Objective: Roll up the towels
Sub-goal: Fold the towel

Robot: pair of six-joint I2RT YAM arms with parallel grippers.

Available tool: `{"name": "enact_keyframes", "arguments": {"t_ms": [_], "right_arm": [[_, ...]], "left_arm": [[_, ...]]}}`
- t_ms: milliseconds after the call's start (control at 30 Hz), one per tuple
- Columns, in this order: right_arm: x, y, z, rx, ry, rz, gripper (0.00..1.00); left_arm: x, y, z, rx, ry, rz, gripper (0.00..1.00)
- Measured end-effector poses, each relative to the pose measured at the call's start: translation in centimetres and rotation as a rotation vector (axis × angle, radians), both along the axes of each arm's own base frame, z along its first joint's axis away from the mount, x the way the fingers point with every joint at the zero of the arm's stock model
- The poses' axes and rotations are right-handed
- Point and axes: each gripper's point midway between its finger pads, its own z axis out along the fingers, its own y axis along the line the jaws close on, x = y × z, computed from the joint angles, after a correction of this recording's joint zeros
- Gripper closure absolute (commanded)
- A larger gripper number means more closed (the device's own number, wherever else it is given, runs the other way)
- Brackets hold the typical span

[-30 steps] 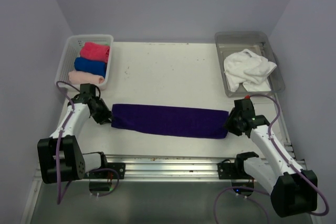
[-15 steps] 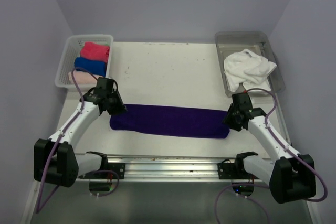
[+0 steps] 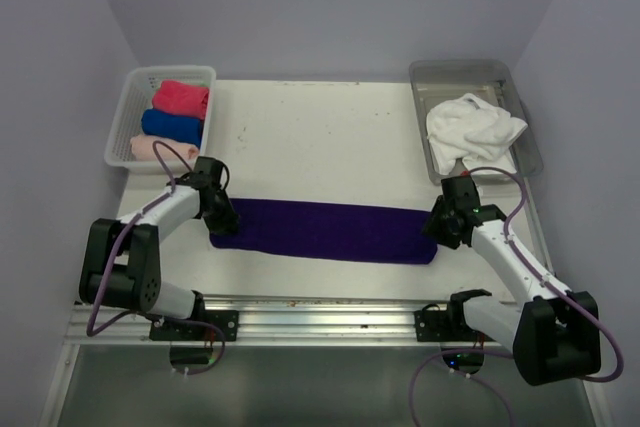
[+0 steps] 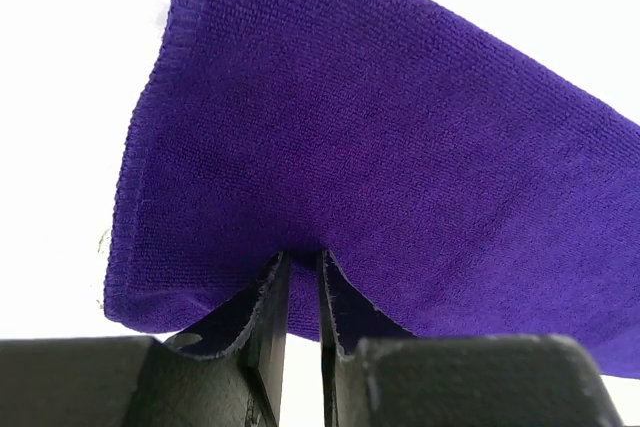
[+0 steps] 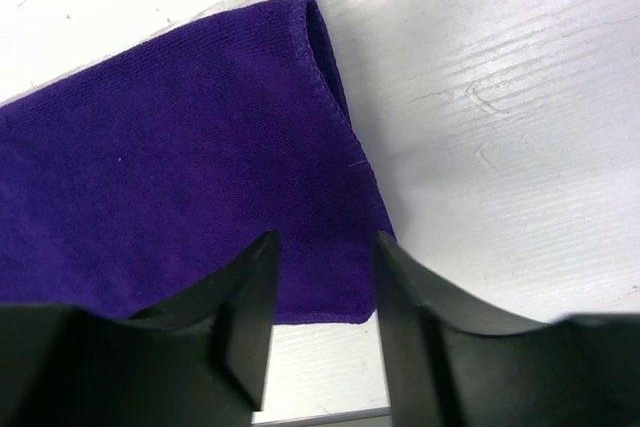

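Overhead, the purple towel (image 3: 320, 231) lies flat as a long folded strip across the near part of the table (image 3: 320, 137), running from left to right. The left gripper (image 3: 222, 222) sits at the strip's left end and the right gripper (image 3: 438, 229) at its right end. At the far left corner, a white basket (image 3: 122, 127) holds three rolled towels side by side: a pink towel (image 3: 181, 98) farthest back, a blue towel (image 3: 172, 126) in the middle and a pale pink towel (image 3: 160, 147) nearest. At the far right corner, a grey tray (image 3: 430, 77) holds a crumpled white towel (image 3: 474, 130), well apart from the purple strip. From the left wrist camera, the two fingers (image 4: 272, 307) stand almost together, not yet clenched on the purple towel; the cloth lies nearly smooth beneath the narrow gap and spreads away from the fingers over the white surface, its hemmed edge on the left. From the right wrist camera, the fingers (image 5: 250, 297) stand apart, released, with nothing between them. They straddle the near corner of the towel's right end, where the stitched hem and the doubled layers show. Whether the fingertips touch the cloth cannot be told from this view.
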Motion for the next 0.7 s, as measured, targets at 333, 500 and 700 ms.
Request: {"name": "enact_keyframes", "arguments": {"t_ms": [333,500,700], "right_arm": [[0.1,0.5,-1.4,0.014,0.037,0.033,0.53],[-0.2,0.5,-2.5,0.014,0.063,0.039,0.58],[-0.3,0.5,-3.2,0.012,0.072,0.036,0.59]], "left_arm": [[0.4,-0.1,0.0,-0.005,0.004,-0.01,0.8],[0.4,-0.2,-0.1,-0.014,0.008,-0.01,0.8],[0.6,-0.3,-0.1,-0.023,0.01,-0.008,0.82]]}}
